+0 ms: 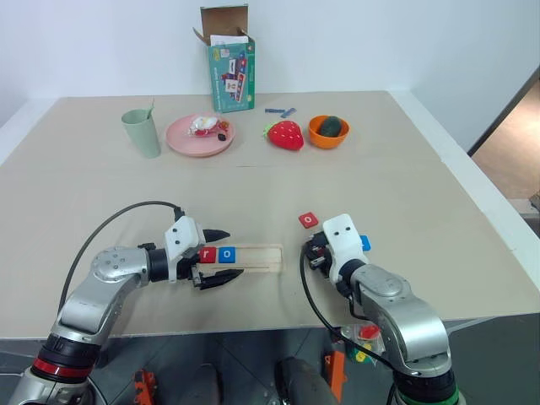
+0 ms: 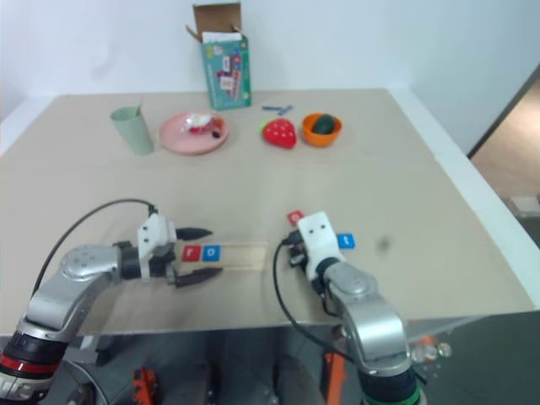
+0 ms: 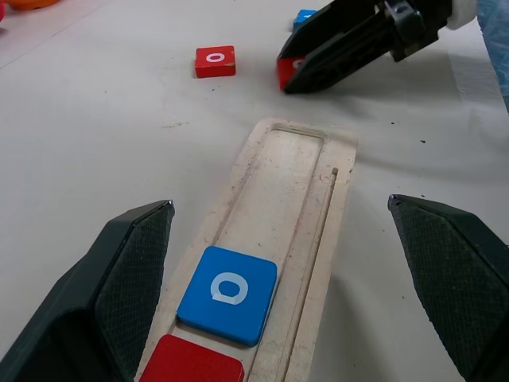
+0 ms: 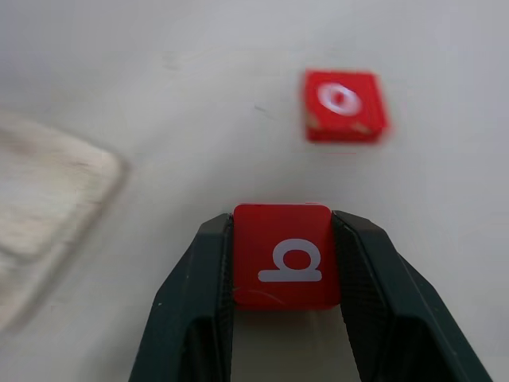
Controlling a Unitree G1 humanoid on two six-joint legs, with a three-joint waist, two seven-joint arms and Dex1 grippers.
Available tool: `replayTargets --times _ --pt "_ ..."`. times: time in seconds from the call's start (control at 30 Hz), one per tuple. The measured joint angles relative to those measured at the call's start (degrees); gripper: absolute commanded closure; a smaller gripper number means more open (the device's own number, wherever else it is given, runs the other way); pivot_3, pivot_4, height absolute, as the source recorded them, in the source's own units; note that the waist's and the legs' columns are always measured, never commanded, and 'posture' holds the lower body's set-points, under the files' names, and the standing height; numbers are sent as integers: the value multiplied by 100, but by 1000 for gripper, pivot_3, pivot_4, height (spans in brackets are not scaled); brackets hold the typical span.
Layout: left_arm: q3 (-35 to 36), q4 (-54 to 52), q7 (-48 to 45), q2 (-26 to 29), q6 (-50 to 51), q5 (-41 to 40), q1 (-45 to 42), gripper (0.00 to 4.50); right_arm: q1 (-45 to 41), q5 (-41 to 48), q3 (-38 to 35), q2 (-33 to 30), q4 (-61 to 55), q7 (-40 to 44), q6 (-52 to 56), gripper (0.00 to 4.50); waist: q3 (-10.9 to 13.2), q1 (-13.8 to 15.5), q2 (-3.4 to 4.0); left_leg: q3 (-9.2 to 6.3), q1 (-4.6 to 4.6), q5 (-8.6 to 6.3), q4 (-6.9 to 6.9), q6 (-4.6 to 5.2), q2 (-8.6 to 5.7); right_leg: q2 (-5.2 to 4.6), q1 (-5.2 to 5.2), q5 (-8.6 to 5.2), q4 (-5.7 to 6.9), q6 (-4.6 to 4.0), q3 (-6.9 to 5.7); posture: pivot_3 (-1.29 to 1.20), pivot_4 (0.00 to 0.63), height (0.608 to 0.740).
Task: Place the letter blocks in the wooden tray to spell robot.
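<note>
The right gripper (image 4: pixel 282 263) is pinched tight on the red b block (image 4: pixel 284 256), one black finger on each side of it. It holds the block just off the right end of the tray (image 1: pixel 261 257), close to the near edge of the table (image 1: pixel 101 186). The left gripper (image 3: pixel 302 294) is spread wide, with one finger on each side of the tray at its left end. It is holding nothing. Two blocks already sit in the groove at that end, a red r block (image 1: pixel 207 254) and then a blue o block (image 3: pixel 228 294). The rest of the groove is bare. A red o block (image 4: pixel 343 104) lies loose on the table just past the right gripper, and a blue block (image 1: pixel 364 243) peeks out at the right side of that arm. I think it is the t, but I cannot read it. The b has to go right next to the blue o. The fingers grip the b by its sides, and the groove looks only a bit wider than a block, so a finger could bump the tray wall and the block could land crooked or sit on the rim. A hard push could also slide the tray, since the left gripper is not squeezing it. The b could be dropped too far along, leaving a gap.
</note>
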Motion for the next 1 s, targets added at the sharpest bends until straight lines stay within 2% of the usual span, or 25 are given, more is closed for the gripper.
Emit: replayTargets --times 0.27,0.5,0.87,0.93,1.0 --pt "-14 0 -37 6 2 17 -6 0 -488 -174 -479 683 -338 -764 1183 3297 0 -11 1 0 -1 1 -1 -1 1 1 -4 1 1 -2 0 0 150 740" --pt "-127 1 -120 11 -2 106 -77 0 -1128 -344 -780 1129 187 -1261 1231 3297 0 -12 1 1 -3 1 -10 -1 1 1 -9 0 1 -2 0 0 150 740" --pt "-149 0 -127 16 -44 144 -76 0 -1283 -340 -787 1216 567 -1409 1166 3297 1 -15 1 1 -6 1 -13 -1 1 1 -12 -3 0 -2 0 0 150 740" --pt "-149 0 -128 16 -49 159 -71 0 -1289 -275 -755 1178 562 -1320 1179 2266 1 -16 1 1 -6 1 -13 -1 1 1 -12 -3 0 -2 0 0 150 740" --pt "-149 0 -130 21 -60 169 -44 0 -1299 -209 -699 1113 513 -1244 1218 1602 1 -18 1 1 -6 1 -13 -1 1 0 -12 -3 0 -2 0 0 150 740"
